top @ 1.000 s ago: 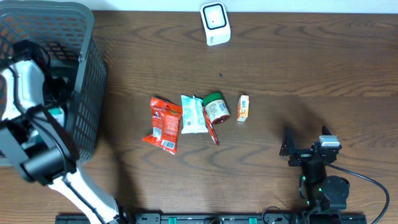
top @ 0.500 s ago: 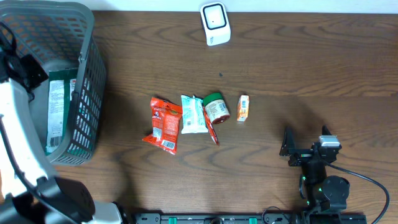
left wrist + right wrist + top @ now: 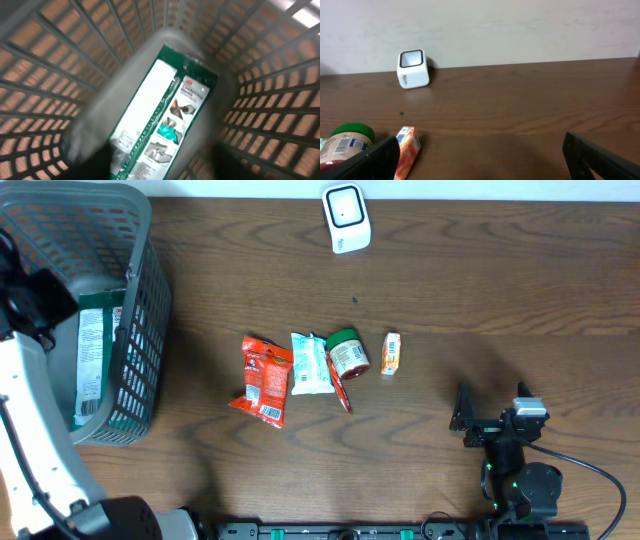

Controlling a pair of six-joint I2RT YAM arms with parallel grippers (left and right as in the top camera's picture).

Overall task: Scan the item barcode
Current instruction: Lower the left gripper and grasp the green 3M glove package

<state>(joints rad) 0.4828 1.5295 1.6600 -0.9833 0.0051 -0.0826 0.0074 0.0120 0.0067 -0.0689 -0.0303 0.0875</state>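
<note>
Left fingers, blurred but seemingly parted, hang over the green packet lying flat in the basket at 9 o'clock, probably binned as finished. Right fingers rest wide and empty between 3 and 4 o'clock. The jar and carton wait on the surface, with the scanner at 12 o'clock.

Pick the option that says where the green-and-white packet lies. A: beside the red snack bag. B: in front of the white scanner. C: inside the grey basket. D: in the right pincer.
C: the green-and-white packet lies flat on the floor of the grey basket, with mesh walls all round it.
</note>
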